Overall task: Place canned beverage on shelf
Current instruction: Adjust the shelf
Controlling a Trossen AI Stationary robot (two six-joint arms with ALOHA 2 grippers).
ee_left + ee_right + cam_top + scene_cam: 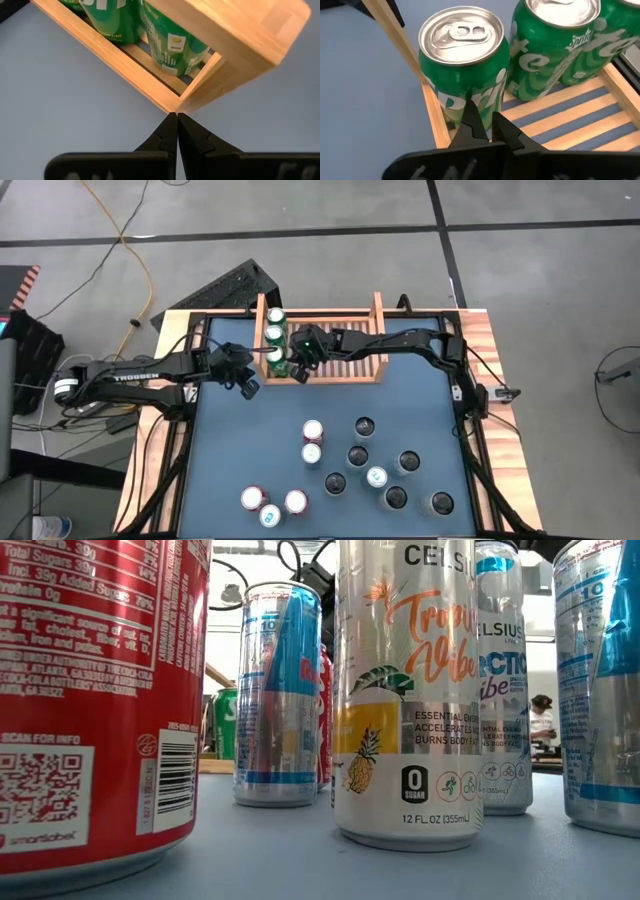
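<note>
Blue-topped table (240, 450) edged in wood, carrying a shelf and loose cans.
Light-wood shelf (345, 370) resting at the far edge, three green cans (275, 332) lined up at its left end; loose upright cans (375, 465) scattered over the near half, a small cluster (270, 505) near the front edge.

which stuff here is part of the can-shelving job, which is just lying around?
Job:
- shelf
- three green cans in the shelf
- loose cans on the table
- left claw, shut
- right claw

Lying about:
- yellow cable on the floor
</note>
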